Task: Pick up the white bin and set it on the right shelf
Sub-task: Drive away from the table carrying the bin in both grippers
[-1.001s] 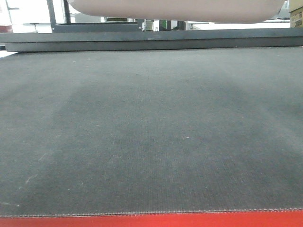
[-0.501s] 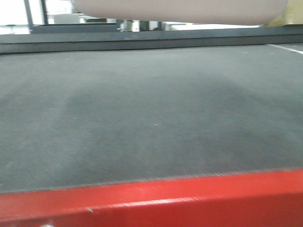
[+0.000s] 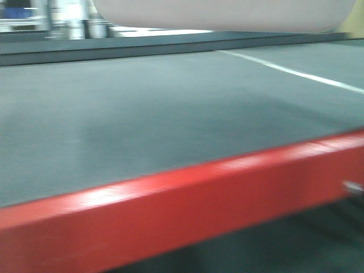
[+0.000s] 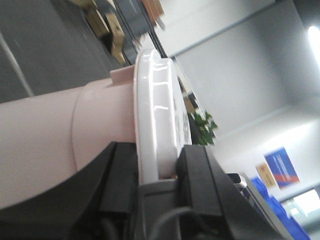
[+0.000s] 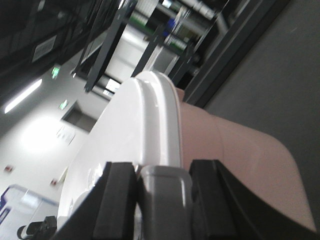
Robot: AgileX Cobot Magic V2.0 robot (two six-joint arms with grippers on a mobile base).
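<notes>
**A:** What has changed in the last second?

**B:** The front view has swung. The worktop's red edge (image 3: 170, 193) was a thin strip along the bottom. It now cuts across the frame on a slant, and the dark mat (image 3: 142, 114) falls away behind it. A white line (image 3: 290, 71) has come into sight on the right. The white bin (image 3: 222, 14) has kept its place at the top of the frame.

**A:** And for the task?

**B:** I'd judge the base is turning away from the worktop with the bin carried along, so the lift is done and the carry is under way. The bin hangs clear of the mat, with a strip of background showing under its belly.

**A:** Is the grip sound?

**B:** The left fingers (image 4: 120, 180) are clenched across the rim of the glossy lid (image 4: 155, 115), one pad on the tub side and one on the lid side. The right fingers (image 5: 117, 200) clamp the opposite end the same way (a grey piece sits between those pads, possibly a handle or latch).

**A:** What can't you make out?

**B:** The right shelf. I can't place it in any view. Dark uprights (image 5: 115, 35) show behind the bin in the right wrist view, but whether they belong to that shelf I cannot tell. The front view is smeared, with some blue bins (image 3: 23, 11) only a blur, and the white bin is cut off in every view.
</notes>
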